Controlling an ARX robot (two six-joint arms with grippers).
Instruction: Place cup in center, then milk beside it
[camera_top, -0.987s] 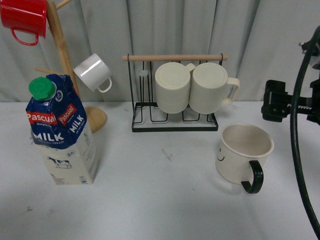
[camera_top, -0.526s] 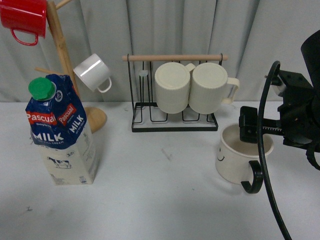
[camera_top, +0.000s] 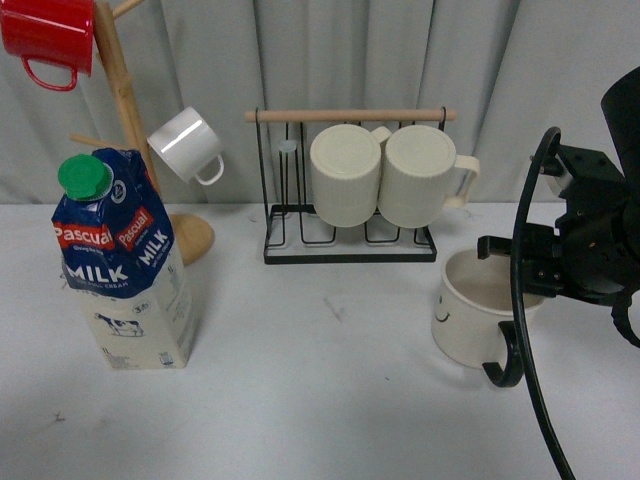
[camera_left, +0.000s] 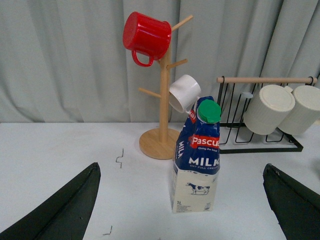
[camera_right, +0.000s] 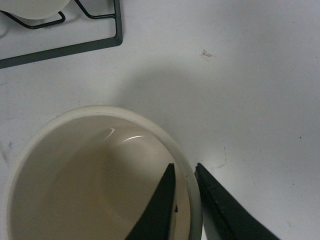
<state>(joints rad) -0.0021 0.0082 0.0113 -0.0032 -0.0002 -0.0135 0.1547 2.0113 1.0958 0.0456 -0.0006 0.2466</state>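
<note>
The cup (camera_top: 470, 312), cream with a black handle and a small smiley face, stands on the table at the right. My right gripper (camera_top: 522, 272) is closing on the cup's rim, one finger inside the cup (camera_right: 75, 180) and one outside, as the right wrist view (camera_right: 185, 172) shows. The milk (camera_top: 122, 262), a blue and cream carton with a green cap, stands upright at the left. In the left wrist view the milk (camera_left: 196, 160) sits ahead, between the wide-apart fingers of my left gripper (camera_left: 182, 200), which is open and holds nothing.
A black wire rack (camera_top: 350, 235) with a wooden bar holds two ribbed cream mugs (camera_top: 385, 175) at the back centre. A wooden mug tree (camera_top: 125, 100) at the back left carries a red mug (camera_top: 48, 35) and a white mug (camera_top: 185, 145). Grey curtains hang behind.
My right arm came in from the right edge, lowered over the cup, and its fingers are closing on the rim. The cup and milk have stayed in place.
</note>
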